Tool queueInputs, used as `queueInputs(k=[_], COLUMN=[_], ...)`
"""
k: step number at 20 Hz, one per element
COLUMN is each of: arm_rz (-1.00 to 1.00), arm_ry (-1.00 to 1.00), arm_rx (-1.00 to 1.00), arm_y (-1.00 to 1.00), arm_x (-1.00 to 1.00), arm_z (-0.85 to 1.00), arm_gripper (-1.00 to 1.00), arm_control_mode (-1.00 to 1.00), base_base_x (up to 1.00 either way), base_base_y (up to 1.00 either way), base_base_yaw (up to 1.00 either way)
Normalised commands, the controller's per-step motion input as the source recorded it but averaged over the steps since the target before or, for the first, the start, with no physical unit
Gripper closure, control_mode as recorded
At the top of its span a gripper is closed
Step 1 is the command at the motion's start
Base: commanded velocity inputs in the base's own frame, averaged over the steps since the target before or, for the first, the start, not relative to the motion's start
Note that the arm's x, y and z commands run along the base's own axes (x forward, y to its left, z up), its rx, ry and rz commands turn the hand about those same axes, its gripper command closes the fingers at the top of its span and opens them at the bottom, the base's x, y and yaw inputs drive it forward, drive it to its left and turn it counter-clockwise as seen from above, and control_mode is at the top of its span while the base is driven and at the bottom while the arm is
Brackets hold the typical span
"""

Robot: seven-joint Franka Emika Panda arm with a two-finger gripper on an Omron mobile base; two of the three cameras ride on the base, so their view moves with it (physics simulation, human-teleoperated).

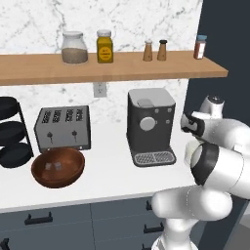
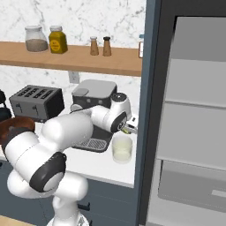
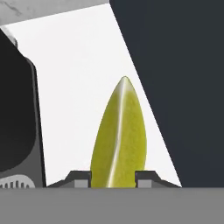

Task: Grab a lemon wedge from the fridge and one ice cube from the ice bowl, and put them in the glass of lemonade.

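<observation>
On the counter in the left base view, the wooden ice bowl (image 1: 58, 167) sits in front of the toaster (image 1: 62, 128), left of the coffee machine (image 1: 150, 126), pale cubes inside (count hard to tell); the arm bends right toward the dark fridge (image 1: 218, 49) side. From the right base view, the gripper (image 2: 129, 128) hangs just above the glass of lemonade (image 2: 122, 148), which stands at the counter's right end beside the coffee machine's drip tray; a bit of yellow-green shows at the tips, and the fridge's light grey shelves are empty as far as visible. Hand view: the lemon wedge (image 3: 119, 135) is pinched between the two fingertips (image 3: 78, 178), jaws nearly closed on its base, point sticking out away from the hand. Handling guess: wedge is light, soft, wet-slick, so a hard squeeze could squirt it out; holding across the thick middle looks safest. Ice cube next will be slippery and hard; glass is fragile and tippable, so release low over the rim.
</observation>
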Motion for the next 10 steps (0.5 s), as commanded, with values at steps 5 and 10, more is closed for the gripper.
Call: queueInputs(k=[5,10], arm_rz=[0.00,0.00], arm_ry=[-0.03,0.01], arm_rx=[0.00,0.00], arm_y=[0.29,0.03], arm_x=[-0.42,-0.44], arm_z=[0.11,-0.22], arm_gripper=[1.00,1.00], arm_control_mode=[-1.00,-1.00], base_base_x=[0.00,0.00], base_base_y=[0.00,0.00], base_base_yaw=[0.00,0.00])
